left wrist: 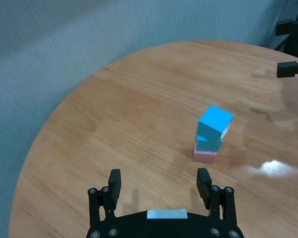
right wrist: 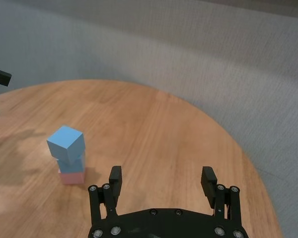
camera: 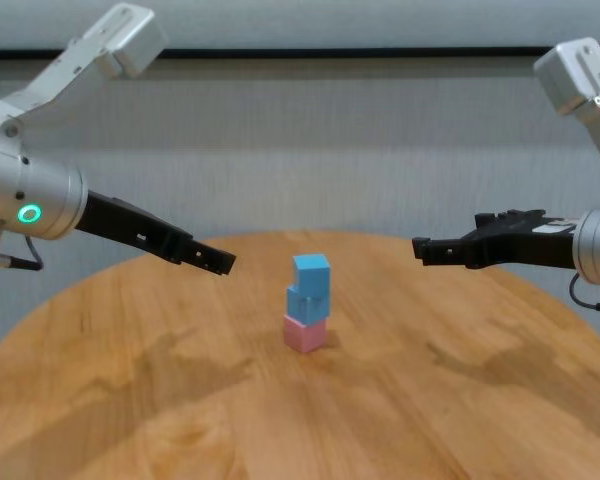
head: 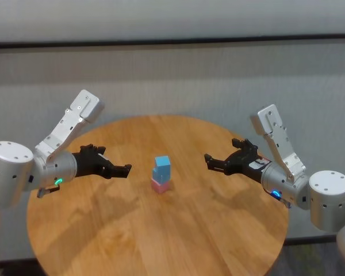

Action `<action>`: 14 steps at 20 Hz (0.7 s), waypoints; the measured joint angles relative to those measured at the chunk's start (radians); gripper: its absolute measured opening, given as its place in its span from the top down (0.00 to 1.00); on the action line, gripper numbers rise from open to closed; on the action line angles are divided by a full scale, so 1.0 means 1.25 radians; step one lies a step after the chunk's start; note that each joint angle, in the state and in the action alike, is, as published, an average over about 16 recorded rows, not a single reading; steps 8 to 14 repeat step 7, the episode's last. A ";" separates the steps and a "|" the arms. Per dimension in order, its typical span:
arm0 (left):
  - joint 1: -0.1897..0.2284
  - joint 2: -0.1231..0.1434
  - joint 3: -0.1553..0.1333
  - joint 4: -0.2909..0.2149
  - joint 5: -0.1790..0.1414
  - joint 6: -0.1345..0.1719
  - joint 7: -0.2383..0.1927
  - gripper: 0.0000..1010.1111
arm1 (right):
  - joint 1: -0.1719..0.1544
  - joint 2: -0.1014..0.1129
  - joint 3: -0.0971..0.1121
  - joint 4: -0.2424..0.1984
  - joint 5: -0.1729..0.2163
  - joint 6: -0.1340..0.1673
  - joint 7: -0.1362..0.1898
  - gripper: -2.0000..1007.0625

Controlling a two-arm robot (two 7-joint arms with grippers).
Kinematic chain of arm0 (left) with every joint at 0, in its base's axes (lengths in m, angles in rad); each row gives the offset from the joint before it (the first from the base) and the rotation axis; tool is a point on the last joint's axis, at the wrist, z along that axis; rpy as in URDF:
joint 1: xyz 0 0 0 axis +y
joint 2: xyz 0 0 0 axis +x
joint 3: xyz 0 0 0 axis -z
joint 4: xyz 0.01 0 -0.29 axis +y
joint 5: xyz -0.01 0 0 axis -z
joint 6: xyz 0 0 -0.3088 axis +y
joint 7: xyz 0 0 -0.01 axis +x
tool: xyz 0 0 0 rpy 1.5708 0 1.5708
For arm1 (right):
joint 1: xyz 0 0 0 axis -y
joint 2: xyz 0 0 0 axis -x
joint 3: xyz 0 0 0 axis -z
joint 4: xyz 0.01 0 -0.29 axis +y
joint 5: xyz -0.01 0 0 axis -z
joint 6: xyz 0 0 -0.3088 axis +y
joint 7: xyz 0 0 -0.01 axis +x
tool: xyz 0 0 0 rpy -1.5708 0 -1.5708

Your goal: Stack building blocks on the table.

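Three building blocks stand in one stack near the middle of the round wooden table [head: 103,230]: a pale pink cube [head: 160,184] at the bottom, a light blue cube [head: 161,173] on it, and a second light blue cube [head: 162,162] on top, turned slightly askew. The same stack [camera: 308,302] shows in the chest view. My left gripper [head: 125,169] hovers open to the left of the stack, well apart from it, holding nothing. On the other side my right gripper [head: 209,161] hangs open at a similar distance, also holding nothing. Each wrist view shows its own spread fingers [left wrist: 114,181] [right wrist: 114,177] with bare table between them.
A grey wall runs behind the table's far edge [head: 161,118]. Wood shows all around the stack out to the table's rim [left wrist: 49,119]. Nothing else stands on the table.
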 joint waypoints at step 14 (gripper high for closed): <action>0.000 -0.001 0.000 0.001 0.000 -0.001 0.000 0.01 | 0.000 0.000 0.000 0.000 0.000 0.000 0.000 0.00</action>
